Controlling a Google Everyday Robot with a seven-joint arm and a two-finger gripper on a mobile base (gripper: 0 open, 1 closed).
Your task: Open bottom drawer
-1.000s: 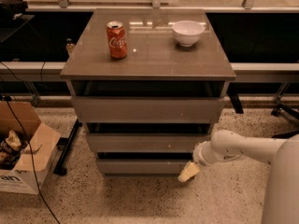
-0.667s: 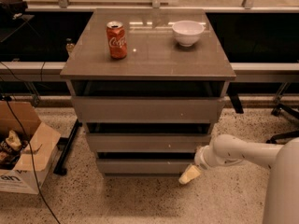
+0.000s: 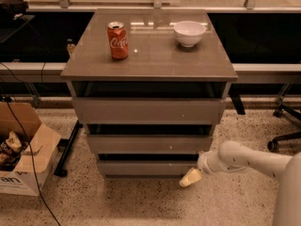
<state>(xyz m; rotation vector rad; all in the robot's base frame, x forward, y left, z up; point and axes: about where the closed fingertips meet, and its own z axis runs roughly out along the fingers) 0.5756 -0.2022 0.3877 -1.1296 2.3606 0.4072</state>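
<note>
The bottom drawer [image 3: 148,167] is the lowest, slimmest grey-brown front of three in the cabinet. A dark gap shows above its panel. The middle drawer [image 3: 149,143] and the tall top drawer [image 3: 149,110] sit above it. My gripper [image 3: 190,177] reaches in from the right on a white arm, low by the floor. Its pale fingertips sit at the bottom drawer's lower right corner. I cannot see contact between them.
A red Coca-Cola can [image 3: 117,40] and a white bowl [image 3: 189,33] stand on the cabinet top [image 3: 150,55]. An open cardboard box [image 3: 23,154] with cables lies on the floor at left. An office chair base [image 3: 284,135] is at right.
The gripper has shifted slightly to the right and down along the bottom drawer's right corner. The drawers look the same.
</note>
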